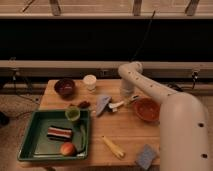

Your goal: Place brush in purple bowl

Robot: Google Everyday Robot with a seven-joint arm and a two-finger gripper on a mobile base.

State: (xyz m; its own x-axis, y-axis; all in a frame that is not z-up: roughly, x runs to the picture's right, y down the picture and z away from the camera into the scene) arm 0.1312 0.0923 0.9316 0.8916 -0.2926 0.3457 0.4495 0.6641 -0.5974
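Note:
The brush [118,105] lies on the wooden table [125,132] near its middle, whitish handle pointing right, its right end under my gripper [127,97]. The gripper points straight down onto that end, just left of the orange bowl. The brush's bristle head is at its left end. The purple bowl [65,87] stands at the table's back left corner, well left of the gripper, with nothing showing inside it.
An orange bowl [146,109] sits right of the brush. A grey-blue object [103,103] and a small dark item [82,105] lie left of it. Also here: a white cup [90,81], green cup [73,114], green tray [35,145], yellow stick [114,147] and grey sponge [146,156].

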